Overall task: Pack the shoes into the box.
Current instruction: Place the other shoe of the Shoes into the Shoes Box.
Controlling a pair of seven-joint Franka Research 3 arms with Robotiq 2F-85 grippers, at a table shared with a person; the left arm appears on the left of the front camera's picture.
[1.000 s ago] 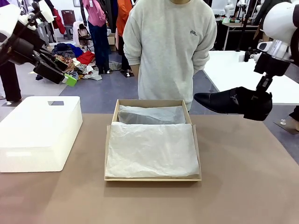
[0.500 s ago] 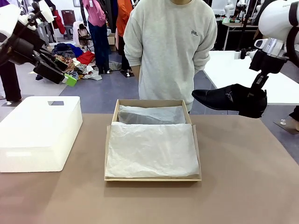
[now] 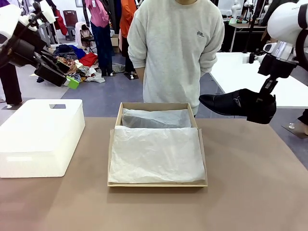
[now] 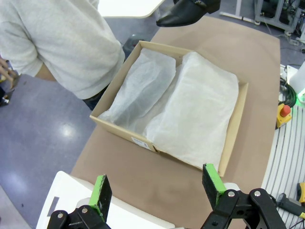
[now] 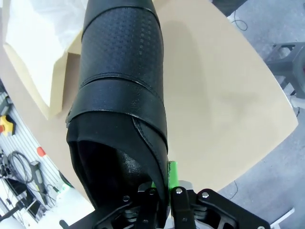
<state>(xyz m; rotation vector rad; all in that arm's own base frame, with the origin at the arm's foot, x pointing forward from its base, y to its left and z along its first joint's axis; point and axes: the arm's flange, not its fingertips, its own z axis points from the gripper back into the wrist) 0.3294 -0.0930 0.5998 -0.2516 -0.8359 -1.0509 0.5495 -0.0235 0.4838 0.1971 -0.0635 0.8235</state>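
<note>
Brown bench (image 3: pixel 250 192) | plain brown cardboard shoebox (image 3: pixel 154 105), tissue-lined, lies open mid-bench | my right hand (image 3: pixel 263 102) pinches glossy black leather shoe (image 3: pixel 224 103) by its heel rim, aloft right of the box, toe leading, I judge for lowering in | left hand (image 4: pixel 156 180) wide, idle

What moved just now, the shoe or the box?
The shoe. The right gripper, shut on its heel, lifted it a touch toward the box, then eased back down, ending slightly nearer the box. It never let go. The left gripper stayed open and raised near the white bin; the box, its tissue paper and the person stayed put.
</note>
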